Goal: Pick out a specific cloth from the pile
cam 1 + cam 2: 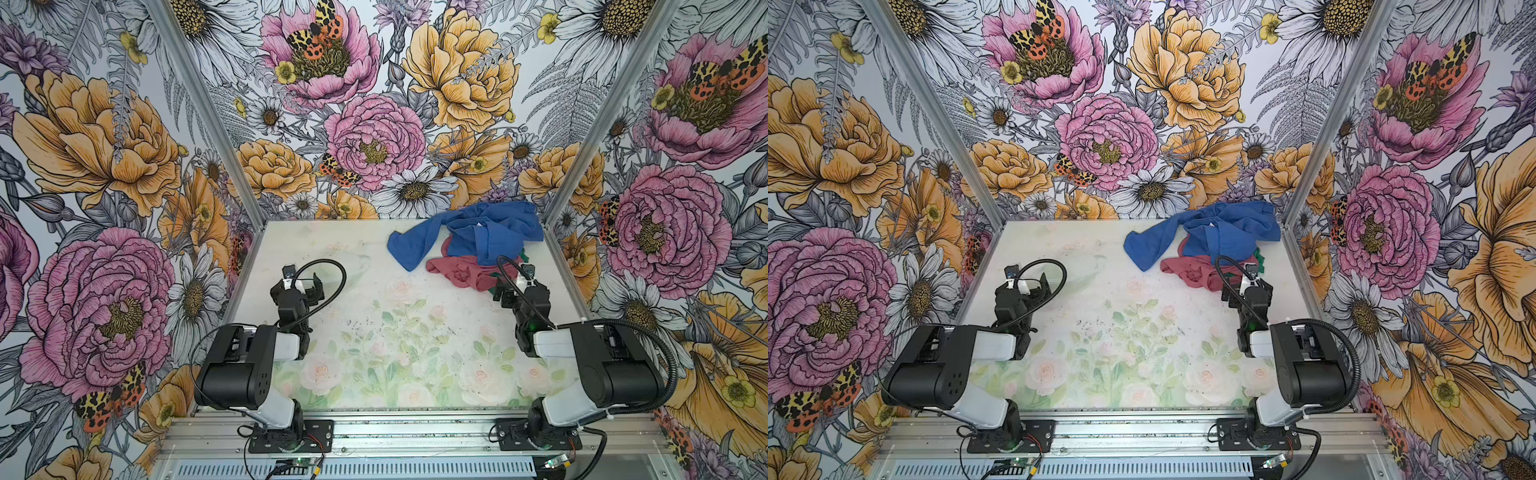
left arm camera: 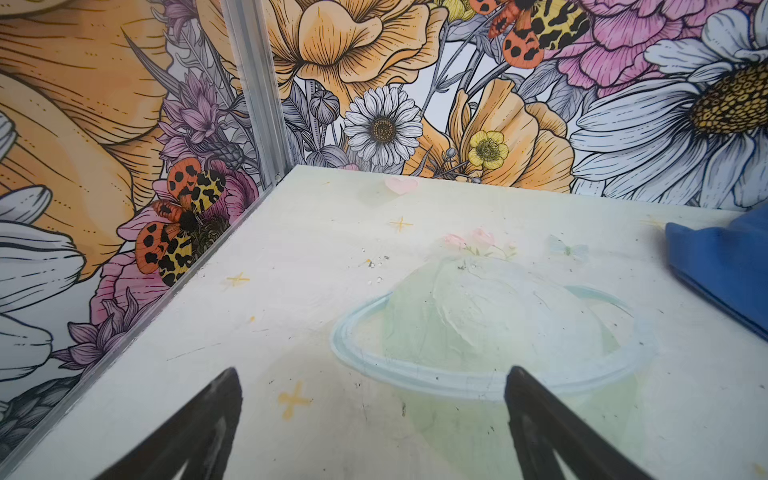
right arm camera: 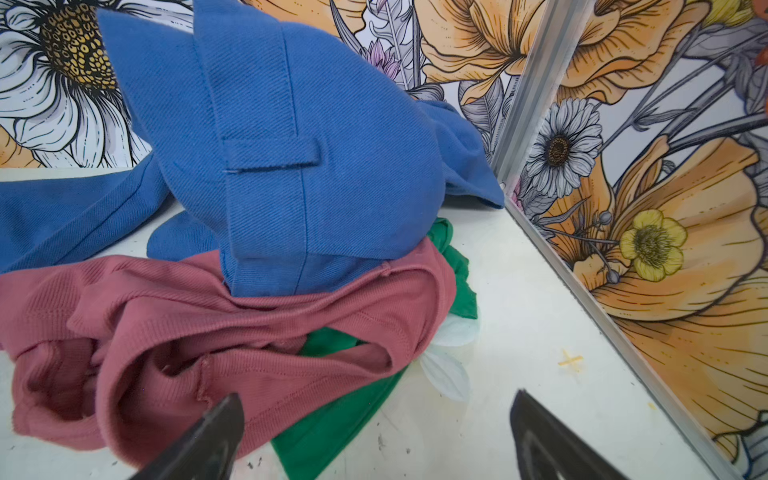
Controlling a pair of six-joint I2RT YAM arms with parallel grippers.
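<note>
While the cloth (image 3: 332, 432) peeks out beneath the pile (image 3: 291, 166) | right gripper (image 3: 378, 398): jaws apart, empty | advice: pinch only the green edge.

Both top views look steeply down from high above the pale rose-printed tabletop (image 1: 353, 291), on the side farthest from the pile (image 1: 478, 241) of soft plain-coloured garments. They face the flower-papered back wall (image 1: 374, 124) behind the pile, from far enough off to take in the whole table. The pair share nearly the whole scene, shifted slightly sideways. The left wrist camera sits low over the table, well left of the pile and turned mostly away from it, catching only an edge of the royal-blue garment (image 2: 723, 266). The right wrist camera looks from just beside the pile, close up, at the blue garment, the dusty-red garment (image 3: 249, 316) and the emerald-green cloth (image 3: 332, 432) beneath.
</note>
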